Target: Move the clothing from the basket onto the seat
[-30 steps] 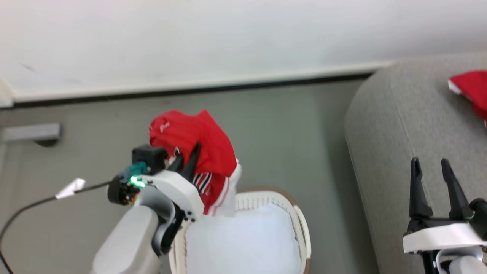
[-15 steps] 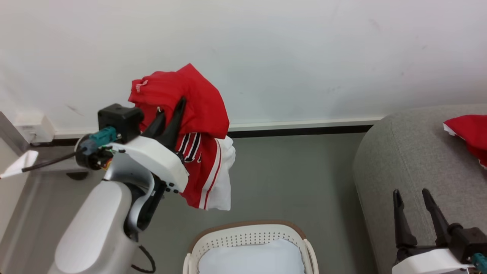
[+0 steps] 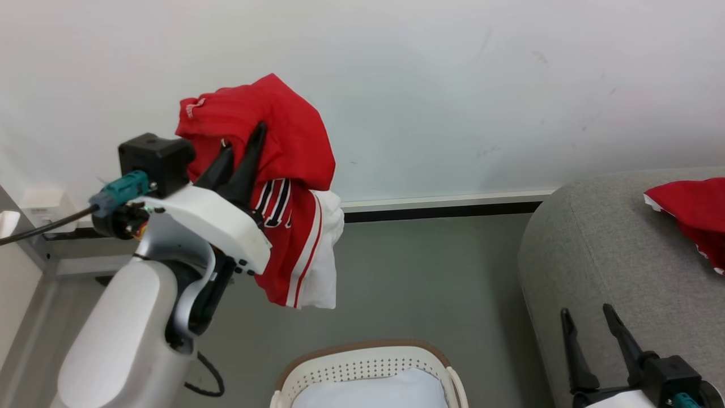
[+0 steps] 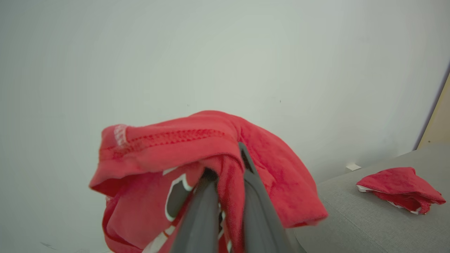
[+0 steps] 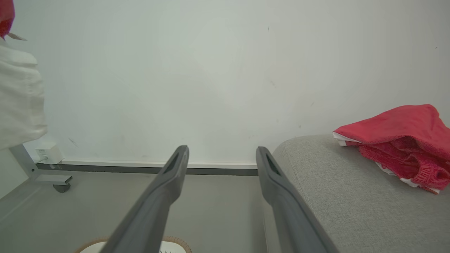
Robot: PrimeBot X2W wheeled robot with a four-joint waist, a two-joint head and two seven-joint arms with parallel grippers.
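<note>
Head view: a plain white wall (image 3: 453,85) meets a grey floor (image 3: 425,283) along a white skirting board (image 3: 442,200) with a dark strip beneath. The left gripper (image 3: 243,139) is raised before the wall, its fingers clamped on a red jersey (image 3: 289,136) that hangs well above the basket (image 3: 362,347) at the bottom edge. A white pad (image 3: 368,394) lies in the basket. The grey sofa (image 3: 595,255) stands to the right, with a second garment (image 3: 688,215), red with white trim, lying on it. The right gripper (image 3: 586,311) sits low beside the sofa, fingers apart and empty.

Left wrist view: white wall behind. The two fingers are pressed together with red cloth between them. Black numerals edged in white are folded and cannot be read; a small white mark near the hem is not legible.

Right wrist view: wall, skirting board and floor again, with a small white box (image 5: 47,153) on the wall. The fingers stand wide apart and hold nothing. The jersey's white panel shows at the left edge.
</note>
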